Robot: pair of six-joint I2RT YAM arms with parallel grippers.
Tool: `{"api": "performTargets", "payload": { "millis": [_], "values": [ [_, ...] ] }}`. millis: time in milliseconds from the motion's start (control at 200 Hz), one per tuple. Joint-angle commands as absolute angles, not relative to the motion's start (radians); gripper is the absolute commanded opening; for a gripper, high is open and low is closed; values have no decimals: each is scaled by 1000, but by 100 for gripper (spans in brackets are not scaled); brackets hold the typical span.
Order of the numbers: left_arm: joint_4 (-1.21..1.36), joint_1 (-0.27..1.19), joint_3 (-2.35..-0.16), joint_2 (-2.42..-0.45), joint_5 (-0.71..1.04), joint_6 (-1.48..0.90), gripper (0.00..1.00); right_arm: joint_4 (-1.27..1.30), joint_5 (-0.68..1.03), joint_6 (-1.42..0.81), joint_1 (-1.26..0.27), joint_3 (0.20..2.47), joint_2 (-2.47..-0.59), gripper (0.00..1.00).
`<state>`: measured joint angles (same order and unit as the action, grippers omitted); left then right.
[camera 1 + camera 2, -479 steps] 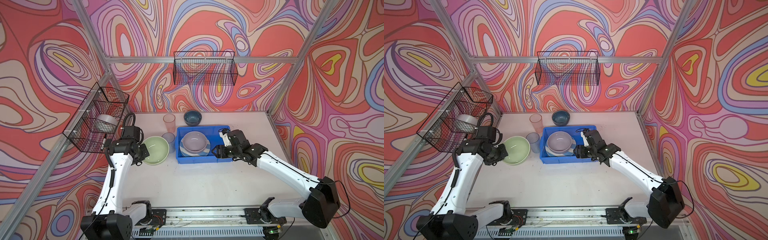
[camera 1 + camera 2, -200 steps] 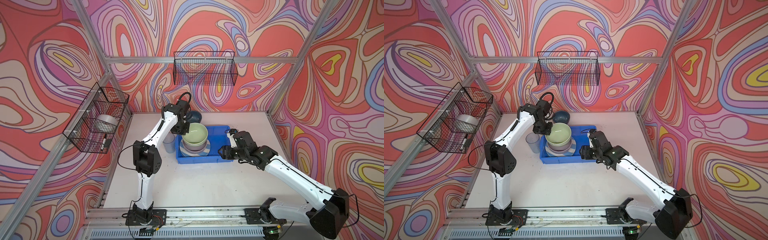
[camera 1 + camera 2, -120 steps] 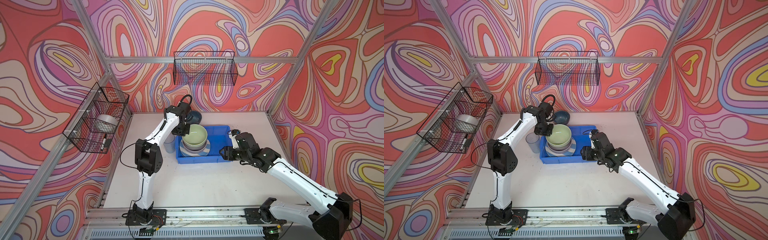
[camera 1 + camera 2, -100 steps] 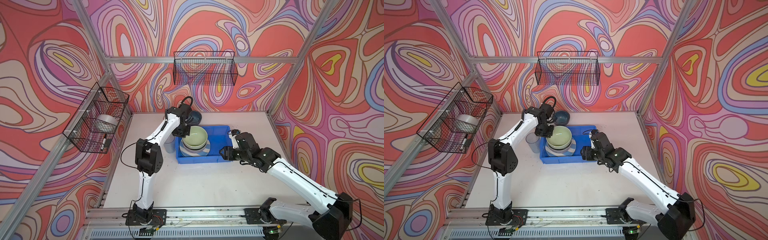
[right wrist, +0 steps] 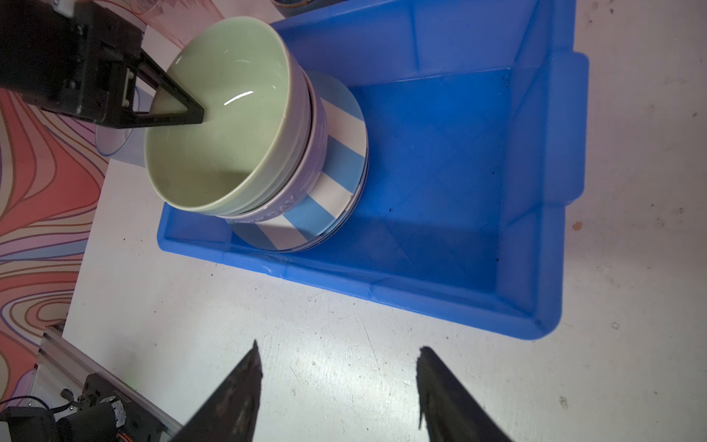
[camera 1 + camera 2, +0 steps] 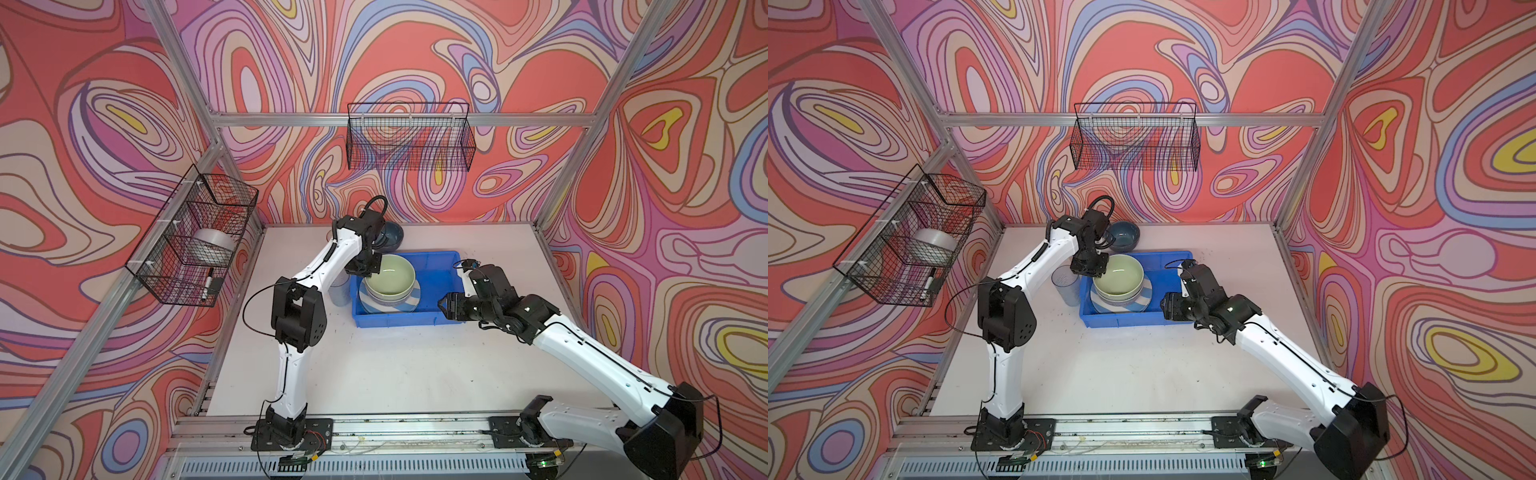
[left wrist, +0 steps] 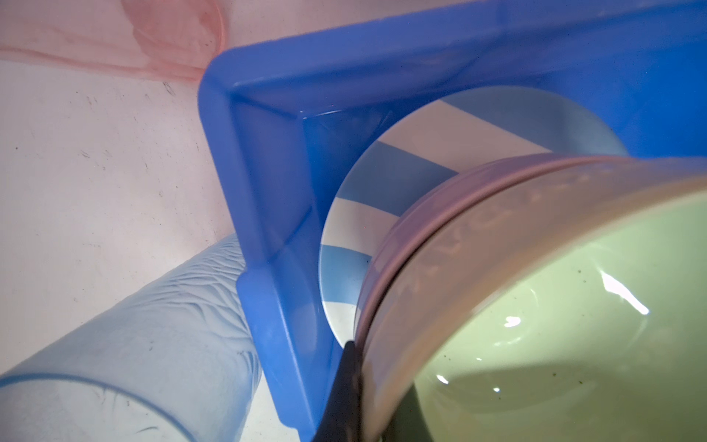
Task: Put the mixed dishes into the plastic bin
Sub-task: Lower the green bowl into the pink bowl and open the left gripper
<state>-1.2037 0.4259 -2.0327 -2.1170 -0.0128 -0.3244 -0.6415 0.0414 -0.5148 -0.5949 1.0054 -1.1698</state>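
At the left end of the plastic bin point(image 6: 399, 322), the pale green bowl point(image 6: 390, 276) sits nested in a lavender bowl point(image 5: 306, 180), which rests on a blue-and-white striped plate point(image 5: 336, 153). The left gripper point(image 6: 366, 270) is pinched on the green bowl's rim, with one finger point(image 5: 172, 111) inside the wall and the other point(image 7: 344, 382) outside. Whether the bowl is fully seated or a hair proud of the lavender one I cannot tell from these angles. The right gripper point(image 5: 338, 348) is spread and empty, over the table just beside the bin's near wall. Handling note: the bowl looks like glazed ceramic, so probably stiff, fairly heavy, slick and chippable. A one-sided rim pinch likely lets it tip, so it should be let go low and level. Outside the bin are the bluish tumbler point(image 6: 1066, 284), just beside its left wall, the pinkish tumbler point(image 7: 114, 38) and the dark blue-grey bowl point(image 6: 1124, 235). The tumblers look light and thin, and are best taken by the wall near the mouth.
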Motion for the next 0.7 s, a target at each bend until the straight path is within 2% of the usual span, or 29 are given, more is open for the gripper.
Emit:
{"api": "performTargets", "payload": {
  "millis": [0, 346, 541, 691],
  "values": [
    [-1187, 430, -2032, -2089, -16, -321, 4, -629, 40, -520, -593, 1011, -1176, 66],
    [-1198, 431, -2034, -2064, -15, -321, 13, -620, 52, -523, -592, 1011, -1181, 66],
    [-1206, 431, -2043, -2041, -8, -318, 25, -615, 57, -523, -593, 1015, -1192, 66],
    [-1226, 428, -2058, -2008, -28, -328, 28, -616, 63, -522, -593, 1022, -1195, 65]
  ]
}}
